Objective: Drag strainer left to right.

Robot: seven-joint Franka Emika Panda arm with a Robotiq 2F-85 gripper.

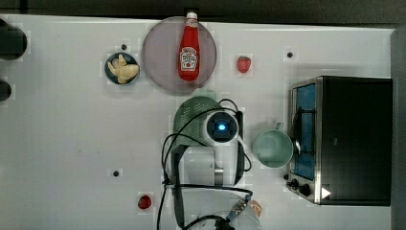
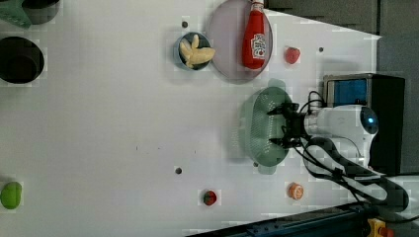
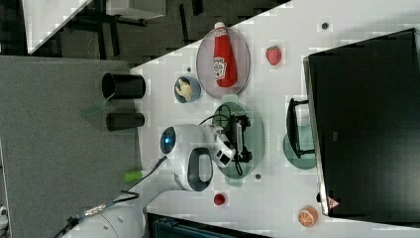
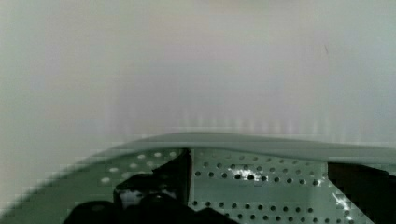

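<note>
From the top view the arm's wrist hangs right over the strainer, covering its right half; the jaws themselves are hidden underneath. The strainer sits mid-surface, just below the grey-lilac plate, which carries a red ketchup bottle whose label is too small to read. To the top view's right a mint mug stands near the strainer, with a toaster oven touching or just beyond it. White surface lies open to the top view's left.

In the left view the jaws stand wide apart, both black fingers reaching down into the strainer's basin; whether they press on the wall I cannot tell, and they grip nothing that I can see. A small orange slice and a strawberry lie below in the left view.

The right view shows the strainer between arm and oven, the jaws inside it, the mug near the oven's handle.

The wrist view shows the perforated basin close up, dark fingers spread at either side.
</note>
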